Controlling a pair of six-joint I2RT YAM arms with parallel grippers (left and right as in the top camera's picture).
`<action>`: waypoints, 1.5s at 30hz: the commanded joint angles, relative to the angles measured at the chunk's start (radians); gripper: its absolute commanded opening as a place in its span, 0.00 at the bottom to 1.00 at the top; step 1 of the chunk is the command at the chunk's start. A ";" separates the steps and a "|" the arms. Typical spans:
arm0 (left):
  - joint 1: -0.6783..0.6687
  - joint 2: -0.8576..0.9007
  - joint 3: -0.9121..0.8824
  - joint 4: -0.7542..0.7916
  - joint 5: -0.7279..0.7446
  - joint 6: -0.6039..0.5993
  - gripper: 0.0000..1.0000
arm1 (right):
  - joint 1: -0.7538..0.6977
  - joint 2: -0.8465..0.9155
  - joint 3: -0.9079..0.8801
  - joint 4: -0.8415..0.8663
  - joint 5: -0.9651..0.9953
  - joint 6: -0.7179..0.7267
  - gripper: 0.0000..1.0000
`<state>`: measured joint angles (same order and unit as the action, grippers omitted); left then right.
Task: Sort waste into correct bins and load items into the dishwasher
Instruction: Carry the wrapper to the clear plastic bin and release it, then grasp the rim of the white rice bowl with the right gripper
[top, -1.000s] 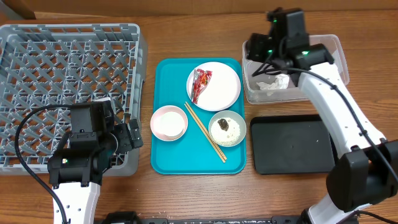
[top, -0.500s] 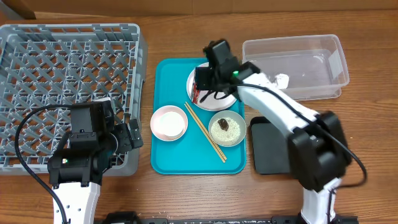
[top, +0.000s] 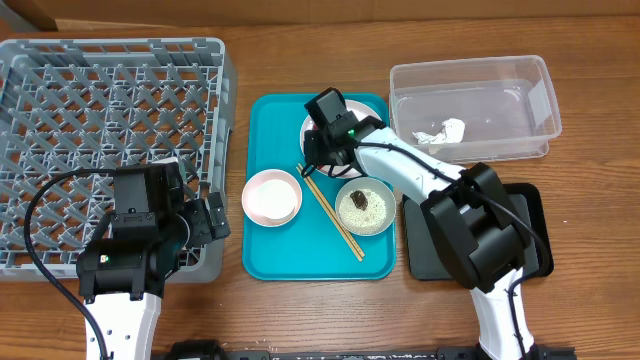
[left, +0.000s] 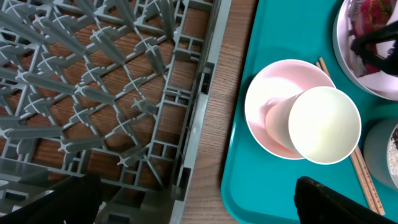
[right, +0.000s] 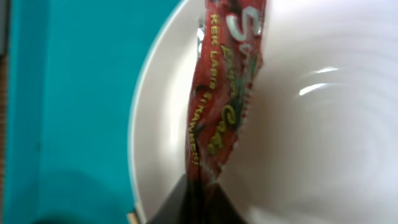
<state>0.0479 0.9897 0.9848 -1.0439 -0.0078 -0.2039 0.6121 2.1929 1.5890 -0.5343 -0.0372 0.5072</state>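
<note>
R end effector (right: 195, 200) pinching wrapper (right: 221, 106) over plate (right: 311, 130), seen on wrist cam, hidden overhead

red wrapper (right: 217, 112) with yellow lettering, white plate (right: 298, 124), teal tray (right: 62, 93).

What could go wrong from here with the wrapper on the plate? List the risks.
1. The right gripper meets only the narrow end of the wrapper, so the wrapper may slip free when lifted.
2. The jaws sit close to the white plate; a lift could nudge it against the chopsticks lying beside it.
</note>
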 joint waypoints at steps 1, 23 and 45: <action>0.005 0.003 0.025 0.002 0.008 -0.002 1.00 | -0.061 -0.080 0.061 -0.047 0.011 0.001 0.04; 0.005 0.003 0.025 0.008 0.009 -0.003 1.00 | -0.496 -0.333 -0.086 -0.247 0.089 0.374 0.04; 0.005 0.003 0.025 0.013 0.008 -0.006 1.00 | -0.451 -0.639 -0.019 -0.548 -0.010 -0.134 0.73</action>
<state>0.0479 0.9897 0.9848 -1.0374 -0.0078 -0.2039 0.1219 1.5780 1.5585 -1.0424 -0.0292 0.4900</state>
